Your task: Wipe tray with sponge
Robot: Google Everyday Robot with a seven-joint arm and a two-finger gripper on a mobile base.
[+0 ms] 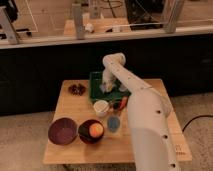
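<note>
Crockery sits nearest the camera, well short of the gripper (107, 86) and on its near side: a maroon bowl (62, 131), a dark bowl (85, 135) holding an orange ball (96, 130), and a blue cup (113, 123), all lined along the front of the wooden table (85, 152), probably parked there to leave the wiping area free. Closer to the gripper, just in front of it, stands a white cup (101, 107) beside some red and dark pieces (121, 103) too small to name. The white arm (145, 115) reaches from the near right corner across the table so the gripper comes down inside the green tray (94, 91), low over its floor, a posture that suits pressing and sweeping. The gripper is closed, but whether on anything cannot be told. A pale patch lies right at the gripper, and it may be the sponge, though that is only a guess. The tray looks shallow, dark green and rectangular, at the table's far edge. Left of the gripper, outside the tray, is a small dark clump (76, 89).
</note>
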